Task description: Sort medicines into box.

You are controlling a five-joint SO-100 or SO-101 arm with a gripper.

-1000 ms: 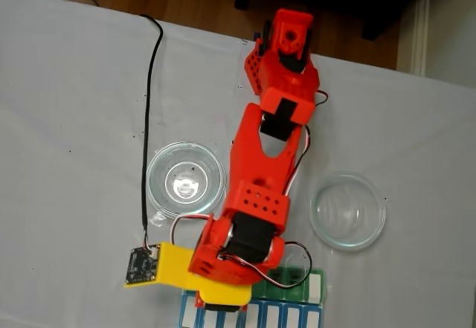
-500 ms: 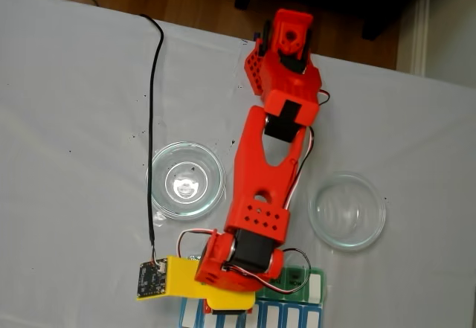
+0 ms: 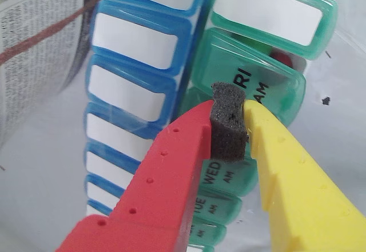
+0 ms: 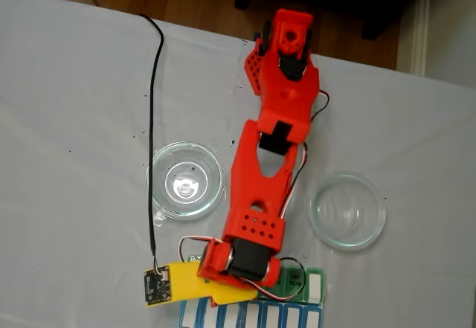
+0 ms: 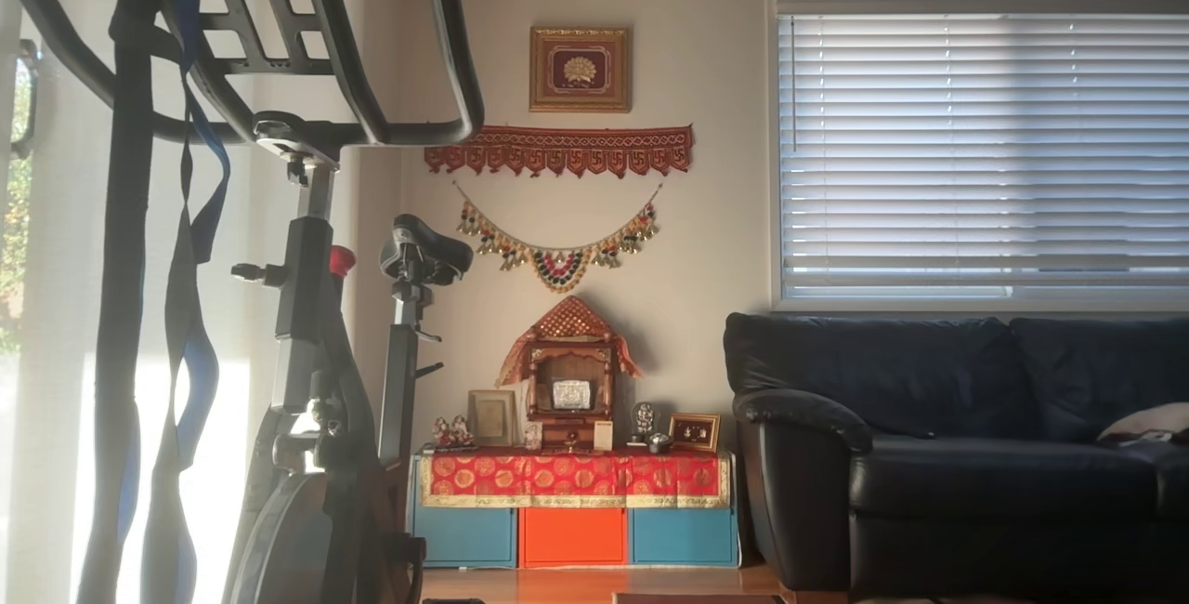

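In the wrist view my gripper (image 3: 229,118) hovers just over the green row of the box (image 3: 269,12), above the lids near the one marked FRI. Its red finger (image 3: 171,160) and yellow finger (image 3: 286,166) are shut against a dark foam pad (image 3: 229,126), and no pill shows between them. A dark red medicine (image 3: 281,56) shows through the FRI lid. The blue row (image 3: 131,46) lies to the left. In the fixed view the gripper (image 4: 249,292) sits at the bottom edge over the box (image 4: 314,286), mostly hidden by the red arm (image 4: 260,187).
Two clear glass dishes stand on the white cloth, one (image 4: 186,180) left of the arm and one (image 4: 347,210) right of it. A black cable (image 4: 153,120) runs down to the wrist camera board (image 4: 156,288). Printed paper (image 3: 34,35) lies beside the blue row.
The arm has stretched toward the bottom edge. The wrist, with its yellow finger and camera board, has moved down and slightly right over the box.
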